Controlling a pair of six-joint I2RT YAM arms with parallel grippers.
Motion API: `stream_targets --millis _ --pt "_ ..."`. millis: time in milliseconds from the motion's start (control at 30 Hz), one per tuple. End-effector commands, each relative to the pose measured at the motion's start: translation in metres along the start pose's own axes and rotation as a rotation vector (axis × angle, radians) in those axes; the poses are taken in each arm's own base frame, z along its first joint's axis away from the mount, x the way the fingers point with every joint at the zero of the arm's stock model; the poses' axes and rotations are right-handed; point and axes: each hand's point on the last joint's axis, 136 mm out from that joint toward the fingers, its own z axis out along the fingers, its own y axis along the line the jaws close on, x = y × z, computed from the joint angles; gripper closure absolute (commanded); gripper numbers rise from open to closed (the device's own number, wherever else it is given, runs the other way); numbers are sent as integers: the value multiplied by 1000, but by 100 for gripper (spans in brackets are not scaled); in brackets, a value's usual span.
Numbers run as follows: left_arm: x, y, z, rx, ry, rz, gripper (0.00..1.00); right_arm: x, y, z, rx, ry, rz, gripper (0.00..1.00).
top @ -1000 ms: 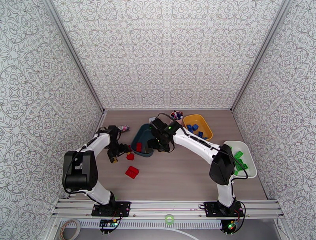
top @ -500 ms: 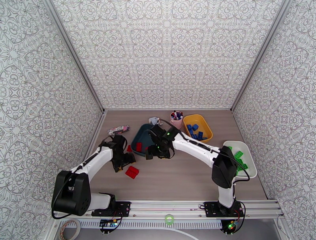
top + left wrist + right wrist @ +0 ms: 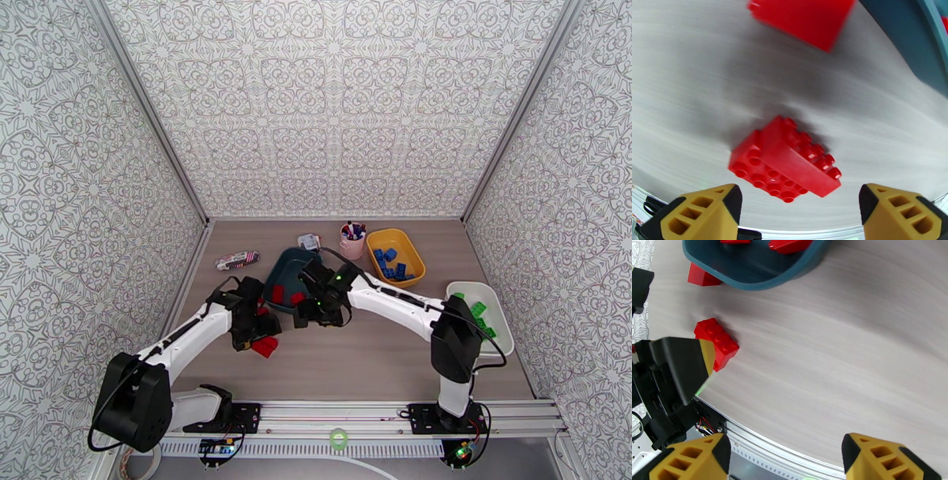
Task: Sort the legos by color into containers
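- A striped packet [image 3: 237, 258] lay at the far left of the table [image 3: 371, 355], well apart from the bricks.
- The left pincer [image 3: 261, 330] hung low over the table, in front of the teal tray's near-left corner. Its jaws were spread wide and held nothing. From the left wrist, its yellow fingertips [image 3: 711, 213] stood well apart, with nothing between them.
- Just ahead of those released jaws a large red lego [image 3: 784, 162] rested on the table, studs up and turned at a slant. Neither finger touched it.
- Beyond it a second red lego [image 3: 802, 17] lay on the table just beside the outer wall of the teal tray [image 3: 288, 268]. Whether the two touched could not be told.
- Inside the teal tray sat two more red legos [image 3: 277, 294], close together near its front wall.
- The right pincer [image 3: 310, 309] hovered just in front of the teal tray's near edge, also released. Its jaws stood wide, and bare table lay between its fingertips [image 3: 699, 455].
- A small grey-white object [image 3: 309, 241] sat on the table behind the teal tray.
- A pink cup of pens [image 3: 352, 241] stood upright just beside the yellow tray [image 3: 403, 241].
- The yellow tray held several blue legos [image 3: 391, 264].
- At the right edge, the white tray [image 3: 502, 335] held a cluster of green legos [image 3: 478, 309].
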Motion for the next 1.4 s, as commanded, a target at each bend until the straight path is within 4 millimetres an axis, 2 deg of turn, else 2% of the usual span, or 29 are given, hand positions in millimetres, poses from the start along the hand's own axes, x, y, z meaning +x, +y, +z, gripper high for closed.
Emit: stream_targets --millis 0,100,200,433,633,867,1133,1367 --pt "9 5 -6 -35 7 -36 18 3 0 -13 -11 -50 18 21" --pt "13 6 -5 -17 5 -80 21 7 -5 -15 -5 -54 34 21" --pt "8 5 -5 -23 -6 -82 25 9 -6 -19 -7 -63 36 21" --pt "-3 -13 -5 -19 7 -53 38 7 -7 -26 1 -85 32 21" --pt "-2 -20 -1 -19 33 -50 38 7 -8 -27 3 -92 27 21" --pt "2 -17 8 -23 44 -69 38 8 -10 -28 11 -92 16 21" --pt "-2 -22 17 -54 59 -44 47 10 -16 -31 22 -100 21 21" --pt "0 -16 26 -102 79 -19 52 12 -22 -32 13 -115 45 21"
